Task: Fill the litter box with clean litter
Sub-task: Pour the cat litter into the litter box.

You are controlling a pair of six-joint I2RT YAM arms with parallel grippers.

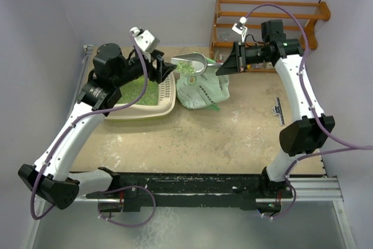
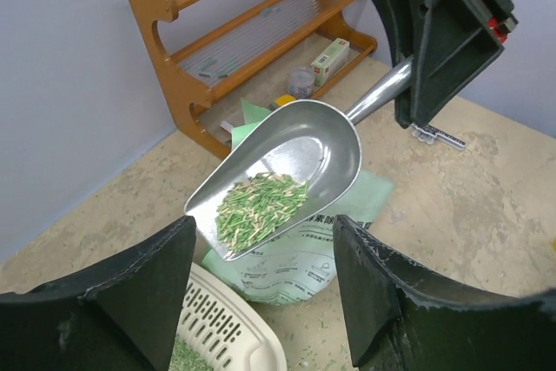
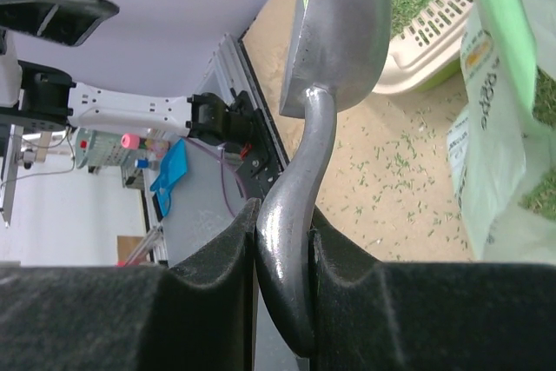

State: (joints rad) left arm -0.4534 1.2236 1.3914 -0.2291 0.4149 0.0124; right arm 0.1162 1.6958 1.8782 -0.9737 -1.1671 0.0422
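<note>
The right gripper (image 3: pixel 285 241) pinches the curved handle of the scoop (image 2: pixel 287 171) between its pads, jaws narrow and firm on the metal. The bowl carries a small heap of litter (image 2: pixel 261 206) and hangs above the bag (image 1: pixel 204 91), just short of the box (image 1: pixel 169 100), which already holds a green layer. The left gripper (image 2: pixel 261 267) stands wide and holds nothing, just beside the box's right rim and facing the scoop. The handle is smooth and round, so it could twist in the pinch and tip pellets onto the bag or table; the left fingers also sit close to the likely path. The right arm reaches forward and across to the left; the left arm bends over the box.
</note>
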